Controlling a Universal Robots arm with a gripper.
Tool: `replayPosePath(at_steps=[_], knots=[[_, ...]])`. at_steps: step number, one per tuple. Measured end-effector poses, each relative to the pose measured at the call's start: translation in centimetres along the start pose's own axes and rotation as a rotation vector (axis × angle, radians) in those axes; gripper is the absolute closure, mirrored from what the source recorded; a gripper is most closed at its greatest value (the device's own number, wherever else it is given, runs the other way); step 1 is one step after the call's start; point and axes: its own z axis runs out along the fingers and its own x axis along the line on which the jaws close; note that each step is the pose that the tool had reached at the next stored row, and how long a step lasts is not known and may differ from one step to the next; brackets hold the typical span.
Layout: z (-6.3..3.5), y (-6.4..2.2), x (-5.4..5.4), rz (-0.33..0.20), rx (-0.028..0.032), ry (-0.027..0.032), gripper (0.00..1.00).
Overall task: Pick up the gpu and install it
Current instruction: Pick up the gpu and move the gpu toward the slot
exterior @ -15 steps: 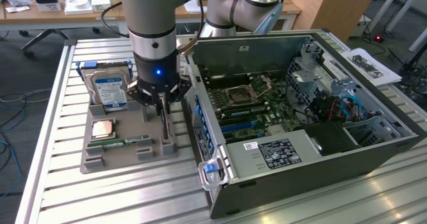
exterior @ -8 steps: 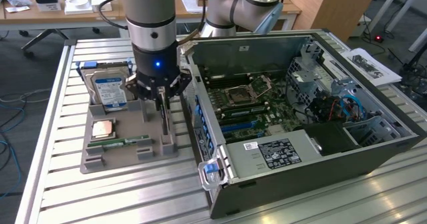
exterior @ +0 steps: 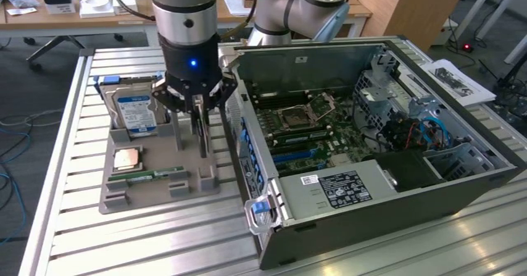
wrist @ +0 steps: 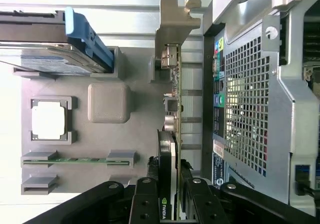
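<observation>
Gripper point(wrist: 168, 173) narrow, pressed against both flat faces of the gpu point(wrist: 169, 144), gripping from above at the end away from its silver bracket point(wrist: 175, 29). Card upright on its long edge in the grey tray point(exterior: 157, 192), along the tray side nearest the case point(exterior: 395, 196), straight under the gripper. Cannot tell whether lifted clear of the tray or seated in it.

Same tray: hard drive point(exterior: 134, 110) standing toward the counter's far edge, square chip point(exterior: 126, 158) flat in a pocket mid-tray, green memory stick point(exterior: 152, 175) on edge toward the near edge.

Counter point(exterior: 123, 239) of ribbed aluminium slats. Tray toward the edge on the exterior view's left, case just beside it on the exterior view's right, side panel off, motherboard point(exterior: 309, 125) in sight. Beyond the far edge, wooden desks point(exterior: 74, 13) with papers and a tape roll; cables on the grey floor.

Blue label on the hard drive, black-and-white label point(exterior: 339, 188) inside the case, small pale logo point(wrist: 162, 215) on the gpu's dark face by the gripper: only the logo readable, as NVIDIA.
</observation>
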Motion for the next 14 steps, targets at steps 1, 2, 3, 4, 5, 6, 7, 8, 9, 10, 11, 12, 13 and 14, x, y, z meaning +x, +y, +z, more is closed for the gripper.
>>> replayPosePath(at_steps=[1,2,3,4,5,6,7,8,9,10,11,12,13,14], knots=[[-0.41,0.02,0.0,0.000,0.0000,0.0000,0.73],[-0.83,0.03,0.0,0.000,0.0000,0.0000,0.73],[-1.26,0.05,0.0,0.000,0.0001,0.0000,0.73],[-1.71,0.07,-0.1,0.000,0.0000,0.0000,0.73],[-2.19,0.09,-0.1,0.000,0.0000,0.0000,0.73],[-2.63,0.11,-0.1,0.000,0.0000,0.0000,0.73],[-3.08,0.13,-0.1,0.000,0.0000,0.0000,0.73],[-3.53,0.15,-0.1,0.000,0.0000,0.0000,0.73],[-3.98,0.17,-0.1,0.000,0.0000,0.0000,0.73],[-4.43,0.18,-0.1,0.000,0.0000,0.0001,0.73],[-4.88,0.20,-0.1,0.000,0.0000,0.0000,0.73],[-5.37,0.22,-0.2,0.000,0.0000,0.0001,0.73],[-5.80,0.24,-0.2,0.000,0.0000,0.0000,0.73],[-6.25,0.26,-0.2,0.000,0.0000,0.0000,0.73]])
